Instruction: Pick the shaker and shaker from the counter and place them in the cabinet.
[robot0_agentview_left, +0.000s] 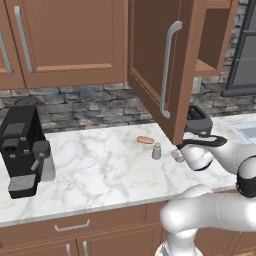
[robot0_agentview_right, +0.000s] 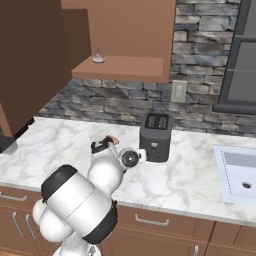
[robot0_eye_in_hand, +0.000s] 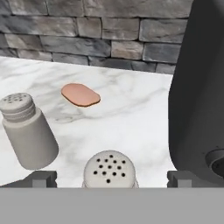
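Two shakers stand on the counter (robot0_agentview_left: 100, 165): one shaker (robot0_eye_in_hand: 28, 131) upright to the left, the nearer shaker (robot0_eye_in_hand: 109, 169) between the spread, empty fingertips (robot0_eye_in_hand: 41, 178) of the gripper (robot0_eye_in_hand: 109, 179). One orange-brown sausage (robot0_eye_in_hand: 80, 95) lies farther back on open marble. One dark toaster (robot0_eye_in_hand: 199, 87) crowds the right side. The cabinet (robot0_agentview_left: 160, 65) door hangs open above, with one small item (robot0_agentview_right: 98, 58) on its shelf.

A black toaster (robot0_agentview_right: 157, 136) stands against the stone backsplash (robot0_agentview_right: 200, 107). Left of the toaster lies an orange-brown sausage (robot0_agentview_left: 145, 140); far left, a black coffee machine (robot0_agentview_left: 22, 150). Right of it, a sink (robot0_agentview_right: 241, 175).
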